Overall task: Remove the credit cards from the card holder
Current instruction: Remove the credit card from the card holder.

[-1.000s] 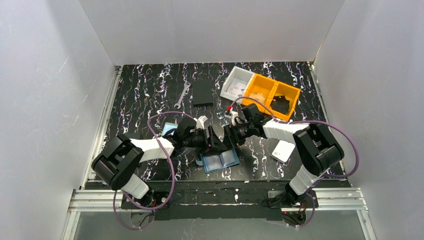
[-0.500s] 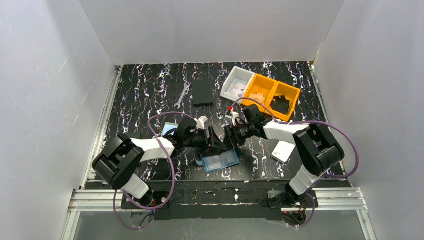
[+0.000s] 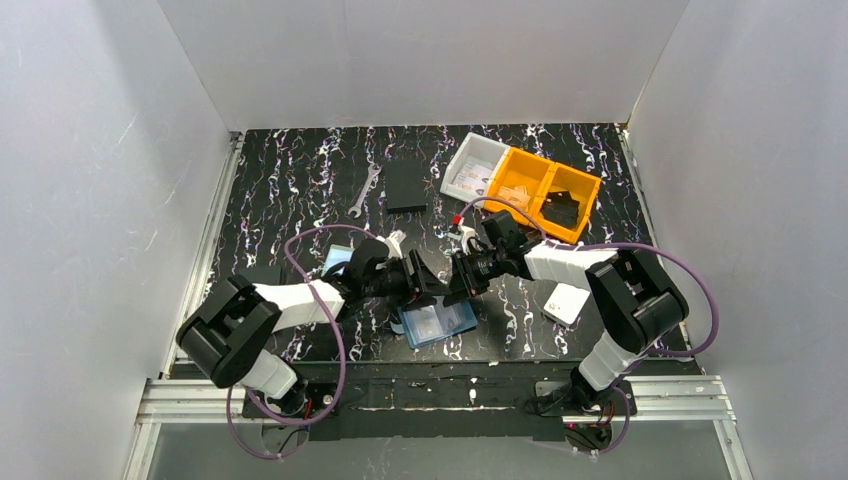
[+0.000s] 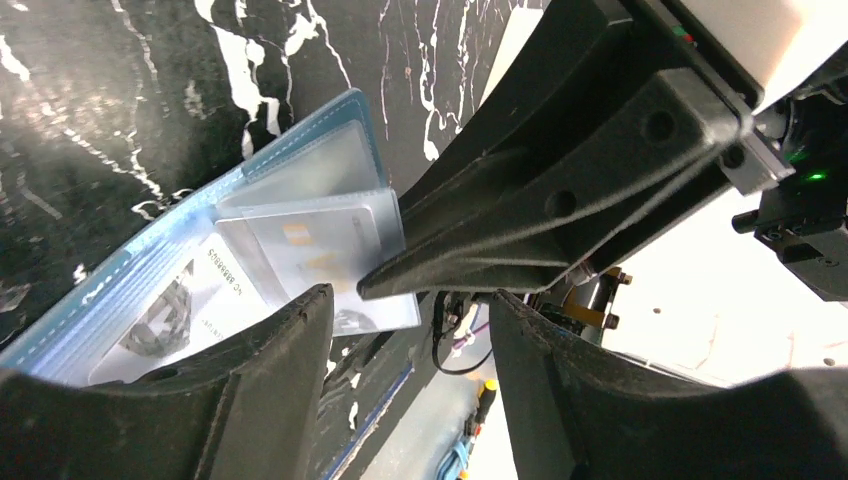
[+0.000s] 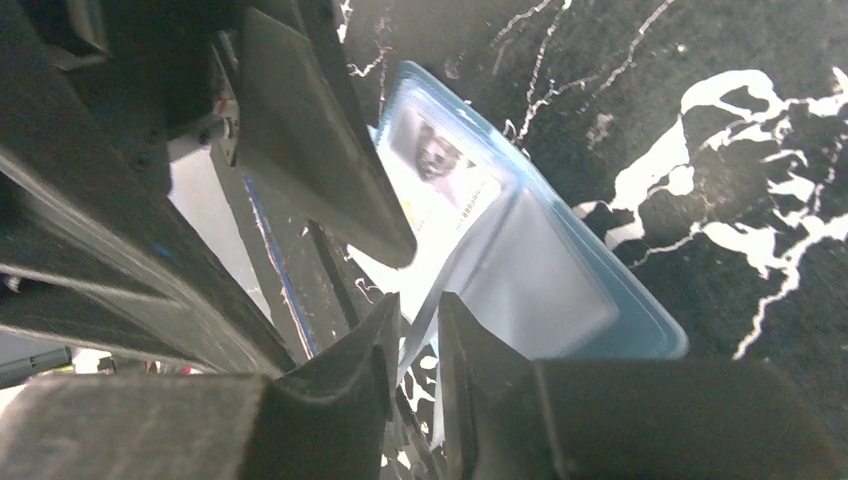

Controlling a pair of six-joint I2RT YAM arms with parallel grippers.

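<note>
I'm looking at a black tabletop (image 3: 300, 180) veined in white like marble. The card holder (image 3: 440, 322) is blue with clear pockets, and the pale credit card (image 5: 445, 170) inside carries a dark portrait. I also see an orange bin (image 3: 555, 163), a white tray (image 3: 470, 158), a silver wrench (image 3: 364, 192) and purple cables (image 3: 340, 340).

Card holder (image 4: 318, 160): glossy clear plastic pockets. Credit card (image 4: 310, 245): smooth plastic. Table (image 4: 120, 100): smooth marbled black.
</note>
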